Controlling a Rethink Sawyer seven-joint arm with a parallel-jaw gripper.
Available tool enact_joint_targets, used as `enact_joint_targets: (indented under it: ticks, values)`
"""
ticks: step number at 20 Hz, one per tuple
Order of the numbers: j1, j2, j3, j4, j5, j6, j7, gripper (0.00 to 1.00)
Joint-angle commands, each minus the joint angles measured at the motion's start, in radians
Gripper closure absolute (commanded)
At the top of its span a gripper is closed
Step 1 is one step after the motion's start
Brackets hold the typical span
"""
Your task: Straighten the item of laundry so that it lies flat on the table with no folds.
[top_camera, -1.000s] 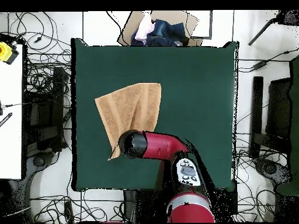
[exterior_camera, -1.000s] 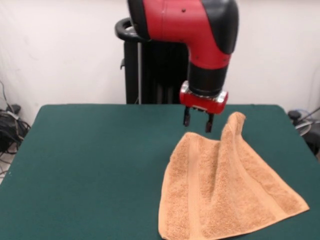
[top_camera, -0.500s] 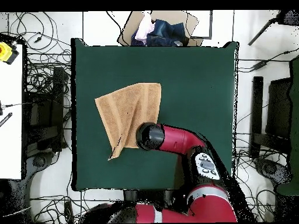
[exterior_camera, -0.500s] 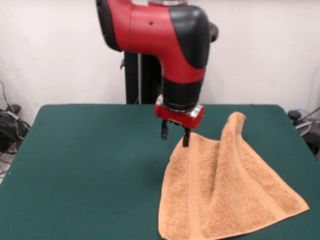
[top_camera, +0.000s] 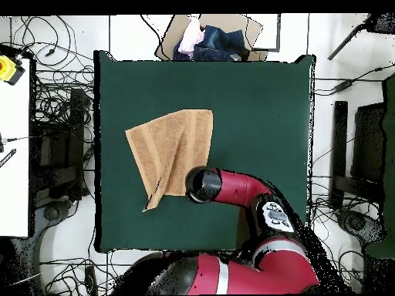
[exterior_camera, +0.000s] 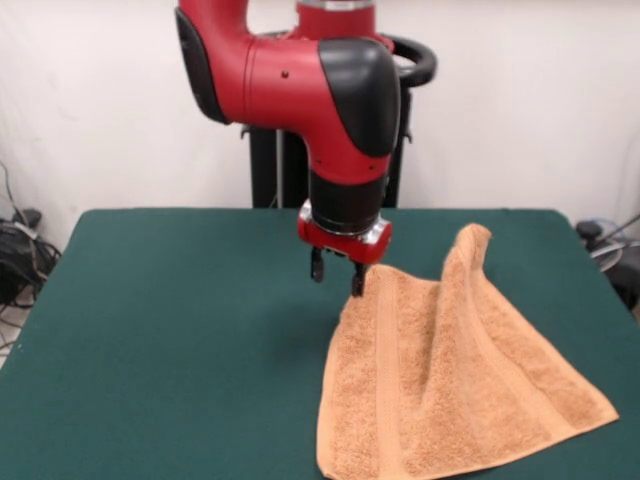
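The item of laundry (exterior_camera: 450,380) is a light orange-tan terry towel lying on the right half of the table (exterior_camera: 170,330). One far corner stands up in a peak (exterior_camera: 472,240), with a long fold running down from it. My gripper (exterior_camera: 336,275) hangs just above the towel's far left corner, its two fingers apart and empty. From overhead, the towel (top_camera: 170,150) spreads across the table's left part (top_camera: 254,108), narrowing to a point near the arm's head (top_camera: 202,185), which hides the gripper.
A cardboard box holding clothes (top_camera: 212,38) sits past the table's top edge in the overhead view. Cables cover the floor on both sides. A white surface (top_camera: 14,154) stands to the left of the table.
My arm has swung left in the front view, from the towel's raised corner toward its far left corner, and dropped lower. The towel has not moved.
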Motion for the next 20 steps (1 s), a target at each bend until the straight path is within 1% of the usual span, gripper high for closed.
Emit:
enact_joint_targets:
  ticks: [1, 6, 9, 13, 16, 20]
  values:
    - [-0.006, 0.036, 0.124, -0.036, -0.051, -0.042, -0.016, 0.0]
    - [-0.019, 0.061, 0.136, -0.05, -0.093, -0.085, -0.031, 0.0]
    - [-0.02, 0.059, 0.138, -0.054, -0.114, -0.094, -0.031, 0.0]
    - [-0.001, 0.05, 0.126, -0.061, -0.145, -0.115, -0.018, 0.0]
    - [0.006, 0.055, 0.12, -0.089, -0.183, -0.118, -0.039, 0.0]
    - [0.02, 0.047, 0.108, -0.102, -0.208, -0.085, -0.038, 0.0]
